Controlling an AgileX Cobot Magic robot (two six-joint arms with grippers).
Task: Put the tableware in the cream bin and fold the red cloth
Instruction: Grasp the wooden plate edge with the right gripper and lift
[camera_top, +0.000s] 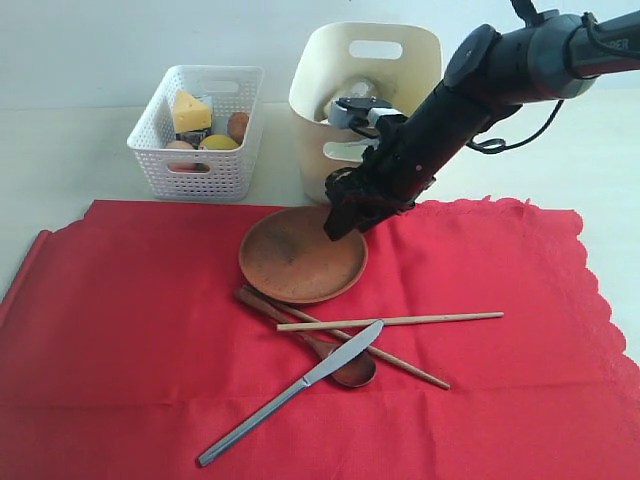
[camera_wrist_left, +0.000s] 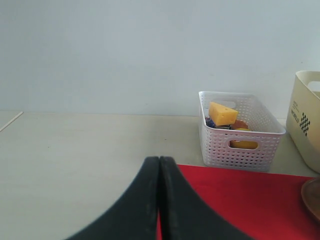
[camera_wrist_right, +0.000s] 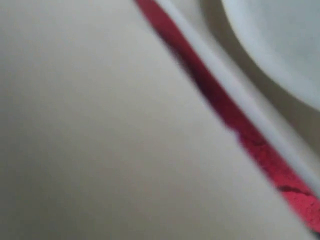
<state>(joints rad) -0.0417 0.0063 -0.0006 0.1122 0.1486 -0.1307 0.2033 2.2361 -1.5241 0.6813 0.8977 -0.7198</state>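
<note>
Standing at brown plate (camera_top: 290, 265) rim: right gripper (camera_top: 345, 225), part open, exterior only | left gripper (camera_wrist_left: 159, 165) closed, empty, wrist view

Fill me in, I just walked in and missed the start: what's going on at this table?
The right gripper is down at the brown plate, at the rim nearest the cream bin; it isn't gripping the plate. The knife, wooden spoon and chopsticks lie on the unfolded red cloth. The left gripper is shut, away from the tableware.
</note>
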